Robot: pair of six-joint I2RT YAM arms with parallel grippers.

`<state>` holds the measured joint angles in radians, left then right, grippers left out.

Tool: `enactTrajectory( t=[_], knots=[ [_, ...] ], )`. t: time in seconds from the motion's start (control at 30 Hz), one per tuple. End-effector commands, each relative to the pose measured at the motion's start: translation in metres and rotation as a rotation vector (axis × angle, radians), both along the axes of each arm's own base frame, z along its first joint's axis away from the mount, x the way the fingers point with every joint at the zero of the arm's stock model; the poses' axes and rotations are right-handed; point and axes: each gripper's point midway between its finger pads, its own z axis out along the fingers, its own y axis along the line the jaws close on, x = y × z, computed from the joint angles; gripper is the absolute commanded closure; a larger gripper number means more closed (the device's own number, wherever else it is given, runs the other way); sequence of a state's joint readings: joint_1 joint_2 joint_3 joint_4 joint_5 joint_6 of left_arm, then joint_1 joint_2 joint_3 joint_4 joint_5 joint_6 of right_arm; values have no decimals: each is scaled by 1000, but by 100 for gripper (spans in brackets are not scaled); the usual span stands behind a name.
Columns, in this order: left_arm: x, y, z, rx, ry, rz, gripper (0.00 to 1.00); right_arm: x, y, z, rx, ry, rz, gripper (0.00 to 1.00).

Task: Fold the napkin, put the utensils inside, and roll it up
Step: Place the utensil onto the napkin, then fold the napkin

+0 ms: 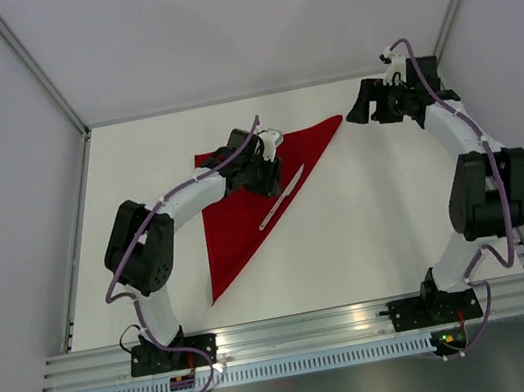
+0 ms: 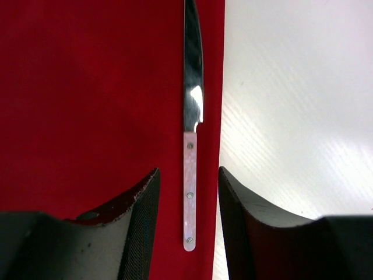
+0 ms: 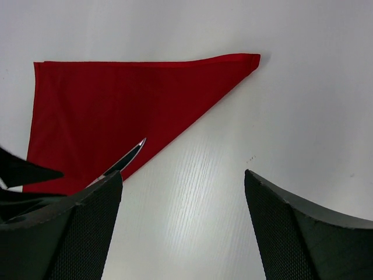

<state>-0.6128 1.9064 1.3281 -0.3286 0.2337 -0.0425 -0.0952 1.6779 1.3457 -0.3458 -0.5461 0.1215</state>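
Note:
The red napkin (image 1: 239, 210) lies folded into a triangle on the white table; it also shows in the left wrist view (image 2: 87, 105) and the right wrist view (image 3: 116, 99). A knife (image 1: 281, 199) with a pale handle lies on the napkin along its long folded edge; its blade and handle show in the left wrist view (image 2: 191, 134), and its tip shows in the right wrist view (image 3: 131, 154). My left gripper (image 1: 270, 172) is open and hovers over the knife's handle end, its jaws either side of it, not touching. My right gripper (image 1: 360, 104) is open and empty above bare table near the napkin's far corner.
White walls and a metal frame (image 1: 37, 73) enclose the table (image 1: 376, 206). An aluminium rail (image 1: 306, 328) runs along the near edge by the arm bases. No other utensils are in view.

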Motion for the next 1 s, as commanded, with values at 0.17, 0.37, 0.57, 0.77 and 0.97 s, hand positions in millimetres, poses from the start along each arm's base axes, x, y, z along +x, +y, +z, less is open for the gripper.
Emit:
enactTrajectory(
  t=[0.17,0.37,0.57,0.77,0.97],
  knots=[
    [30,-7,92,-103,-176,111,49,73,17,-62,204,115,-147,12],
    [23,4,99,-101,-187,150,48,99,25,-96,297,164,-231,14],
    [18,15,103,-92,-208,182,48,118,22,-106,304,136,-305,19],
    [17,21,105,-84,-221,198,48,126,20,-132,337,158,-360,26],
    [18,22,104,-74,-228,201,49,132,21,-149,360,166,-381,31]
  ],
)
